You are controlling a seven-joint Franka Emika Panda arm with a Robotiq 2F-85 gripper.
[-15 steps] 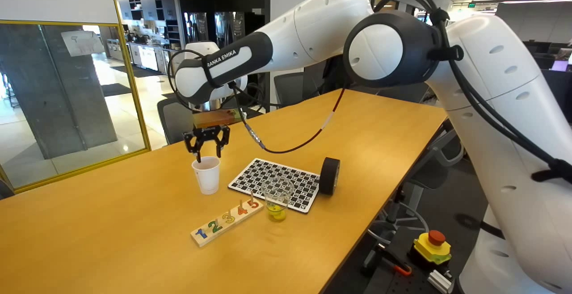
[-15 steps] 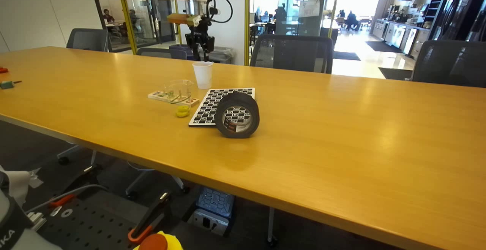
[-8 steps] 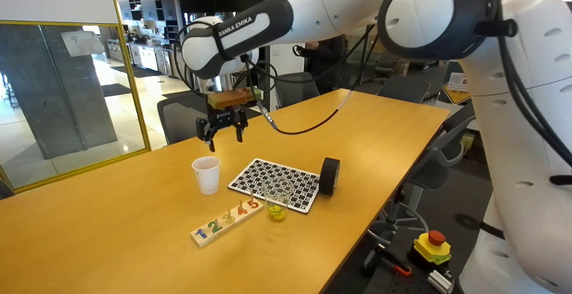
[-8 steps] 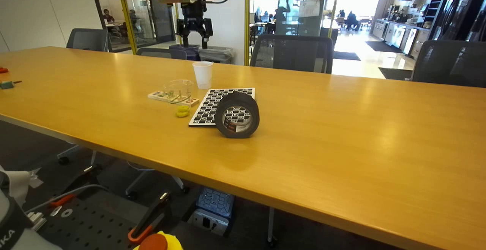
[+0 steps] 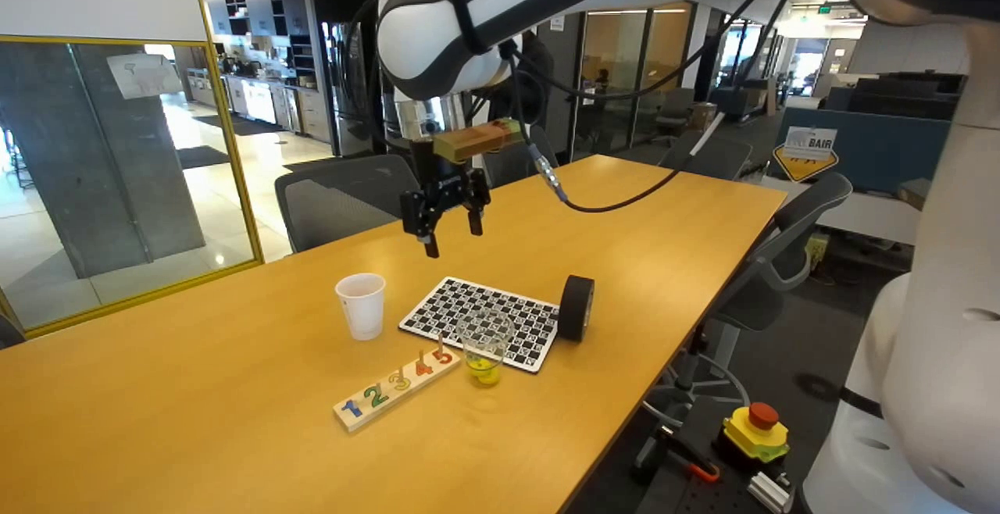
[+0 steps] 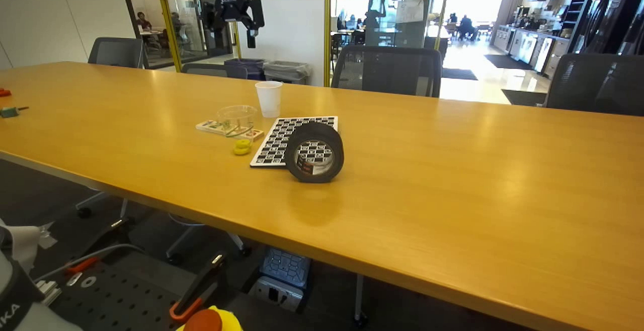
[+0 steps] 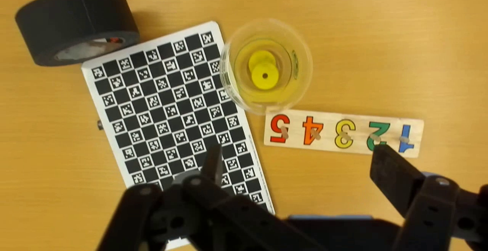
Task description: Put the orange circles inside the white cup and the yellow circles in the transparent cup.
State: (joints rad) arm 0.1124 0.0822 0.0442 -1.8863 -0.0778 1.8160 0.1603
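Two yellow circles [image 7: 265, 76] lie overlapping on the floor of the transparent cup [image 7: 304, 68], which stands upright on the table. The white cup [image 5: 363, 309] is upright near the far table side in both exterior views; its contents cannot be made out. No orange circles show; they are hidden or out of view. High above the table, my gripper [image 5: 455, 239] stands wide open with nothing between its fingers. In the wrist view its fingertips [image 7: 381, 159] frame bare table and part of the board, and the transparent cup sits ahead of them.
A wooden number board [image 7: 328, 146] with pegs adjoins the transparent cup. Beside it lies a checkered board [image 7: 171, 110], with a black tape roll [image 7: 76, 22] standing on edge at its end. Chairs [image 6: 387, 72] line the table's far side.
From just over the white cup, my gripper has risen and moved away, toward the checkered board side. Its jaws have spread wider. Cups and boards have stayed put.
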